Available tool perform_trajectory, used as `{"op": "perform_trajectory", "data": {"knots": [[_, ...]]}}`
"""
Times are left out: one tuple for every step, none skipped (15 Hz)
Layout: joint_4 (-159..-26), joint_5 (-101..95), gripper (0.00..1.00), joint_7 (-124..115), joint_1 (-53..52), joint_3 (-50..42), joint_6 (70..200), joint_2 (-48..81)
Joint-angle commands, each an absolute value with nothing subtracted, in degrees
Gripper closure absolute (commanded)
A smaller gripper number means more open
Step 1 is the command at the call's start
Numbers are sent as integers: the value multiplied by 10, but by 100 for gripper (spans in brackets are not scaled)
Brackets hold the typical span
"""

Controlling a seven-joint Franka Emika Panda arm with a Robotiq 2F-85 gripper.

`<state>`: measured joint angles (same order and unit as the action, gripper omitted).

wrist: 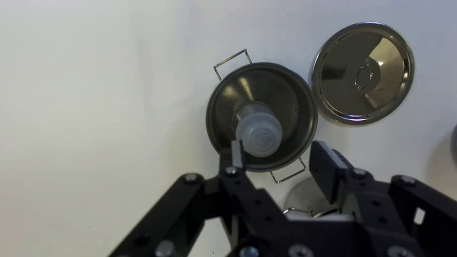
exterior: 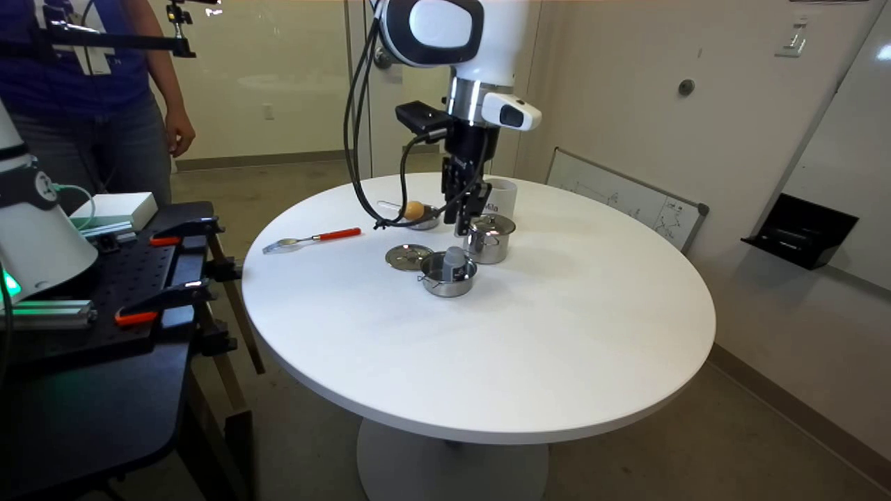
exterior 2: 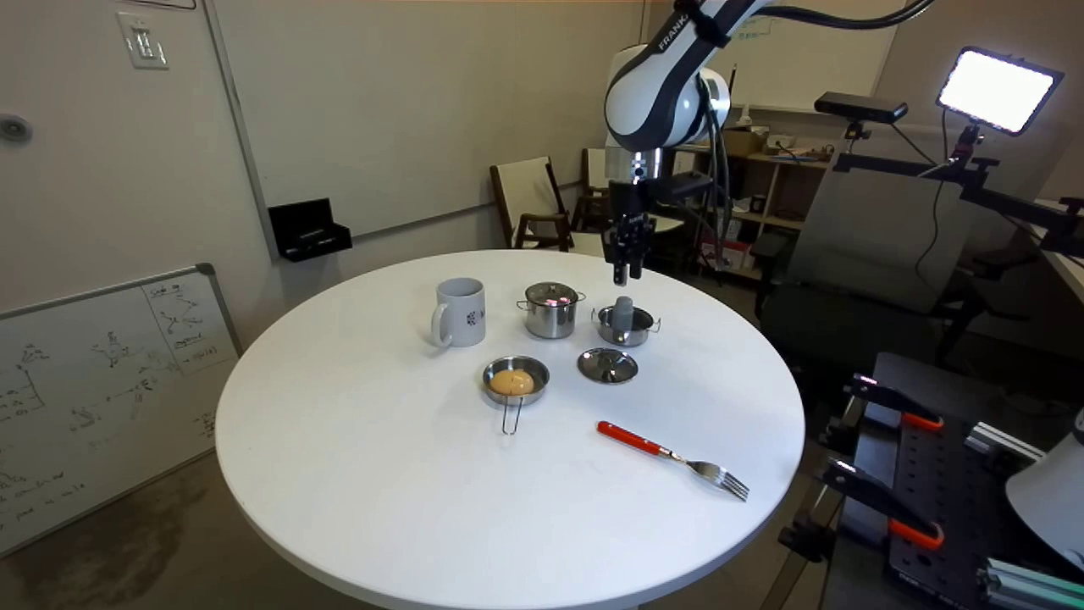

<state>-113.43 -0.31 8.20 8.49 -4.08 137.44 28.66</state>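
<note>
My gripper [wrist: 278,150] is open, pointing down with nothing between its fingers. In both exterior views it hangs above a small open steel pot [exterior 2: 627,338] with wire handles. Inside that pot stands a small grey bottle [wrist: 259,137], upright, its pale top toward the wrist camera. The left finger [wrist: 237,153] overlaps the bottle's edge in the wrist view; in an exterior view a gap shows between fingertips and bottle [exterior 2: 623,312]. A shiny lid [wrist: 364,76] lies flat beside the pot. Close by, a taller lidded pot [exterior: 489,242] is partly hidden behind the gripper in the wrist view.
On the round white table [exterior 2: 406,500] are a white mug [exterior 2: 461,313], a small pan [exterior 2: 535,369] holding an orange-yellow egg shape [exterior 2: 512,383], and a red-handled fork [exterior 2: 631,438]. A person [exterior: 90,104] stands beyond the black side table [exterior: 90,410].
</note>
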Motion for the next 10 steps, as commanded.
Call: {"op": "perform_trajectory", "data": {"knots": [[-1142, -7, 18, 77, 82, -42, 1359, 276], [-1141, -5, 9, 79, 83, -41, 1358, 278], [-1139, -4, 3, 80, 84, -40, 1355, 281], [-1138, -4, 0, 80, 85, -41, 1354, 283], [-1137, -2, 0, 87, 88, -38, 1358, 287], [-1136, -2, 0, 90, 89, -38, 1361, 291], [-1131, 2, 0, 95, 92, -35, 1361, 298], [-1127, 5, 0, 100, 95, -33, 1361, 305], [-1122, 8, 0, 107, 98, -30, 1362, 313], [-1118, 9, 0, 112, 100, -28, 1363, 321]]}}
